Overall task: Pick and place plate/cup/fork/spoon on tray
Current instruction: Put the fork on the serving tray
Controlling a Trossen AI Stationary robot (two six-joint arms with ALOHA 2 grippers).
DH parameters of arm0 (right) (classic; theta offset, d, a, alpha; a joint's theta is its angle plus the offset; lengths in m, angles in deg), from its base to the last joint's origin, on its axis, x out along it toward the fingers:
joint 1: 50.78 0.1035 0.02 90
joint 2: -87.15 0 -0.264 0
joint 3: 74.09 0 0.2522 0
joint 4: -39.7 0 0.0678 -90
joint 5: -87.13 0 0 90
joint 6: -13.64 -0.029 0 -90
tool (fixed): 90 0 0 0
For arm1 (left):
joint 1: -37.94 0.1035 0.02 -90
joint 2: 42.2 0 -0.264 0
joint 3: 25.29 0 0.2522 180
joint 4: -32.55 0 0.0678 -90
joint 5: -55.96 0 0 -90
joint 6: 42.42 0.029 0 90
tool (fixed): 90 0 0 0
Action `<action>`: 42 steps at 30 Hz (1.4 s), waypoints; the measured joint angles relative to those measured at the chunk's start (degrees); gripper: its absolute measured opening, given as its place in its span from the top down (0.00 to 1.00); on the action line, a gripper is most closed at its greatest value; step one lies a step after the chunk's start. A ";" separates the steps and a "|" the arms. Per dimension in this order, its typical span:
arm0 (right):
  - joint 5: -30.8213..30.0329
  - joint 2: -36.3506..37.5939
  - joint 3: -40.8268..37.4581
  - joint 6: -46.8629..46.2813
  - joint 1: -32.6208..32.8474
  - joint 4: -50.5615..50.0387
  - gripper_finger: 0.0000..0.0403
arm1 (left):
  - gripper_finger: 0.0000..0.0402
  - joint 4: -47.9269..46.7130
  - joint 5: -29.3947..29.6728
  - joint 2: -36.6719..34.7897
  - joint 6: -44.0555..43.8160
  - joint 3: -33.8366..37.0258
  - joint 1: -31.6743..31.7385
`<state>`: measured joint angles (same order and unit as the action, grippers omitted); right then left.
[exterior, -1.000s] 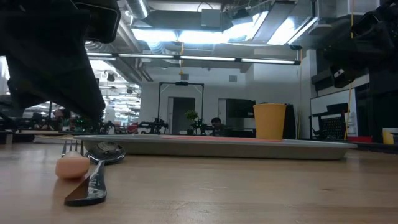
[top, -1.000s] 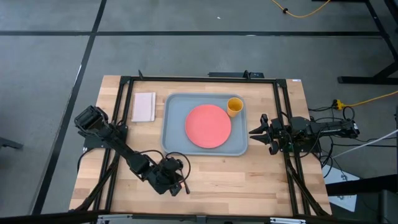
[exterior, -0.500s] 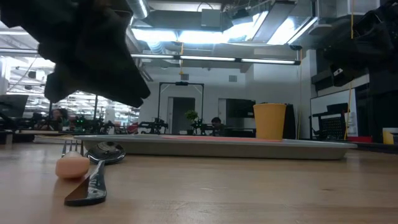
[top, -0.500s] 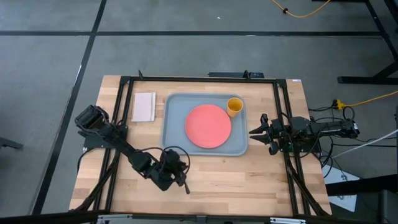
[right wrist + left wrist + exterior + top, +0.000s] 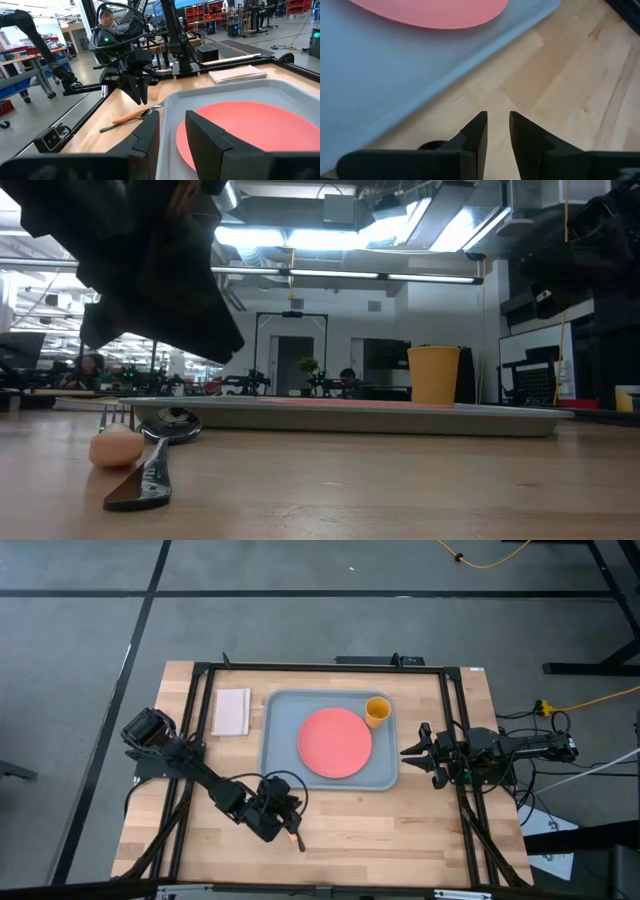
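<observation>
Low view, nearest the lens: dark metallic spoon (image 5: 150,463) lies flat on the wooden table (image 5: 400,490) with the orange-handled silver-tined fork (image 5: 116,442) touching beside it, both on the near side of the grey-blue rectangular tray (image 5: 340,416). High view hides most of these two under the left arm; only a bit of orange handle and the spoon's dark handle end show by the left gripper (image 5: 284,818). Right wrist view shows what others don't: left gripper (image 5: 136,89) hangs above fork (image 5: 134,114) and spoon (image 5: 126,121), not touching, fingers close together pointing down. Left wrist view: own fingers (image 5: 479,135) nearly together with a narrow gap, nothing between, over bare wood just beside the tray's near rim (image 5: 445,80).

Farther: coral-red flat round plate (image 5: 335,742) sits mid-tray, small yellow-orange cup (image 5: 377,711) upright in the tray's far right corner, just beside the plate. Right gripper (image 5: 411,752) waits right of the tray, fingers slightly apart, empty. Small pale rectangular pad (image 5: 231,712) lies left of the tray. Black frame rails (image 5: 200,720) border the table.
</observation>
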<state>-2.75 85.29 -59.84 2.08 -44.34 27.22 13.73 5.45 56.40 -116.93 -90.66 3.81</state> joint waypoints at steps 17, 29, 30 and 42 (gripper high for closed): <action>-0.02 0.01 0.00 0.02 0.02 0.02 0.75 | 0.80 2.75 -3.64 -0.01 -6.35 0.00 0.39; -0.02 0.01 0.00 0.02 0.00 0.02 0.75 | 0.64 -14.04 -3.69 -0.02 -22.81 -7.81 -1.18; -0.02 0.01 0.00 0.02 0.02 0.02 0.75 | 0.63 -18.92 -3.63 -0.02 -24.37 -10.43 -1.48; -0.04 -0.01 0.00 0.02 0.01 0.03 0.75 | 0.63 -41.88 -18.54 8.03 -49.24 -26.62 -1.88</action>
<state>-2.80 85.28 -59.84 2.11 -44.33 27.24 -28.15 -13.09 64.43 -166.16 -117.28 1.93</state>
